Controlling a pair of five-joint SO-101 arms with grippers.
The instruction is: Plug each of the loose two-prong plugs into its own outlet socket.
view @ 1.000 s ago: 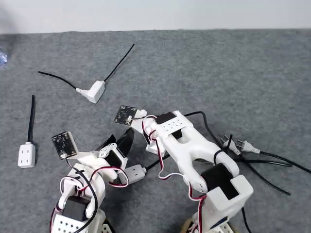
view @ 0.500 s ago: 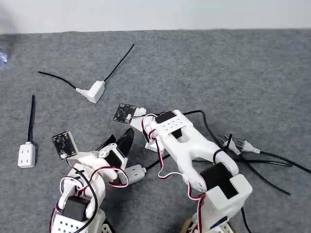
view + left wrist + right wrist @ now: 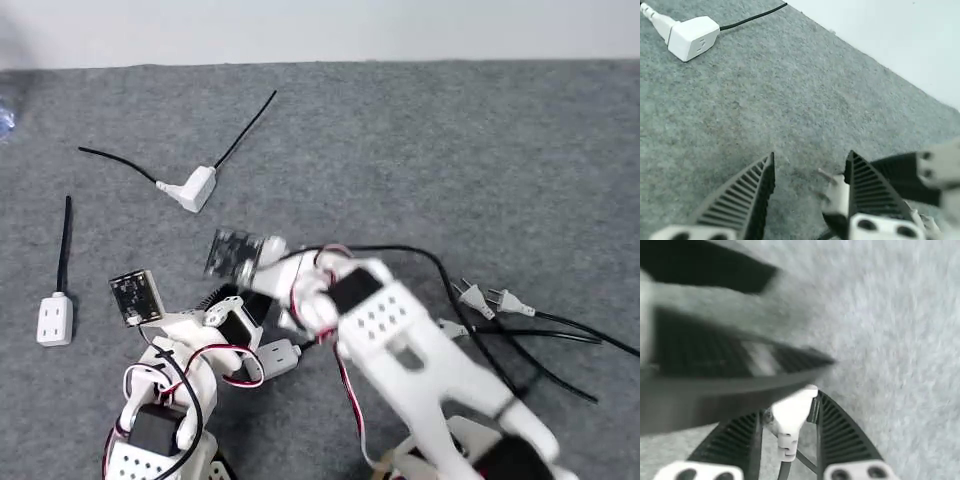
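Note:
My right gripper (image 3: 788, 406) is shut on a white two-prong plug (image 3: 790, 414), held low over the grey carpet. That plug (image 3: 832, 189) shows in the left wrist view with its prongs bare, close beside one finger of my open left gripper (image 3: 810, 186). In the high view the left gripper (image 3: 232, 300) sits at bottom left, with the right arm (image 3: 400, 340) leaning in against it. One white outlet socket (image 3: 196, 187) (image 3: 692, 36) lies on its black cord farther back. A second socket (image 3: 54, 320) lies at the far left. Three loose plugs (image 3: 488, 297) lie at the right.
Black cords (image 3: 540, 345) trail across the carpet on the right, behind the right arm. Another white cord end (image 3: 278, 354) lies beside the left arm's base. A pale wall (image 3: 320, 30) bounds the carpet's far edge. Open carpet stretches across the middle and back right.
The right arm has swung to the left and higher, carrying the plug up against my left gripper's fingers. The left arm has barely moved.

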